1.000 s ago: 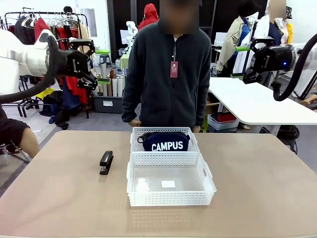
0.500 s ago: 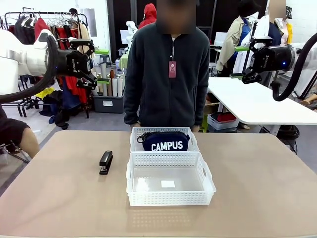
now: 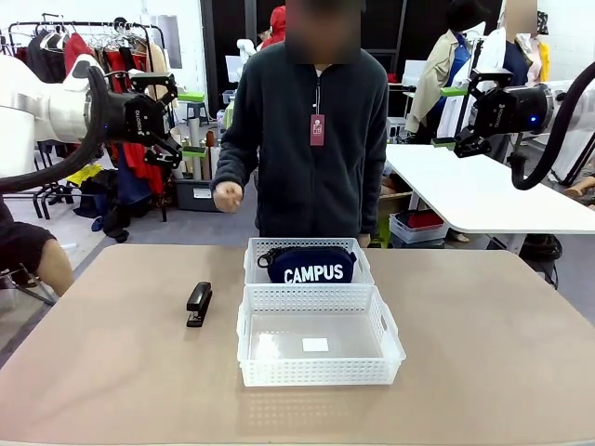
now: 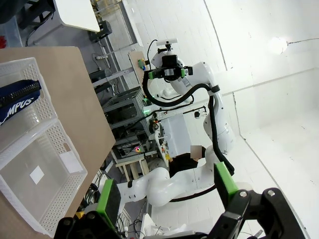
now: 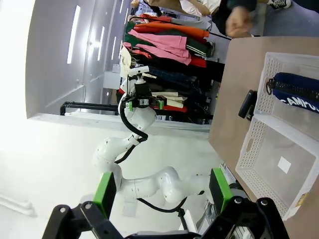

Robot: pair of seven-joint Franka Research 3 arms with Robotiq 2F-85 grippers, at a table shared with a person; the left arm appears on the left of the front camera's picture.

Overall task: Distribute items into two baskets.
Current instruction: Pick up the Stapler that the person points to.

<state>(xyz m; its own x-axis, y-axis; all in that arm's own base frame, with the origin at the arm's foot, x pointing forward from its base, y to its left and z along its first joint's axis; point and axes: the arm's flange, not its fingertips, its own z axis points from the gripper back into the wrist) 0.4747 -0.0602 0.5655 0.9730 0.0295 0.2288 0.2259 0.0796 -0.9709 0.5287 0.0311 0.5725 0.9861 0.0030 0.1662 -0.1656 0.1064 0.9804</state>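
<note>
While left gripper [image 3: 170,125] and right gripper [image 3: 463,113] gape, pouch [image 3: 311,265] lies in far basket [image 3: 252,265]; stapler [image 3: 199,304], seemingly closed, outside.

In the front view, the near basket [image 3: 316,370] covers the lower front wall of the far basket [image 3: 253,269], whose lattice hides the bottom of the pouch [image 3: 310,264]. The left wrist view cuts the pouch off at its left edge, leaving only "MPUS". The right wrist view cuts it and both baskets off at the right edge. The stapler [image 5: 247,104] there is too small for detail. The white label [image 3: 315,345] in the near basket is unreadable. The table [image 3: 112,372] hides the person's [image 3: 316,167] legs.
</note>
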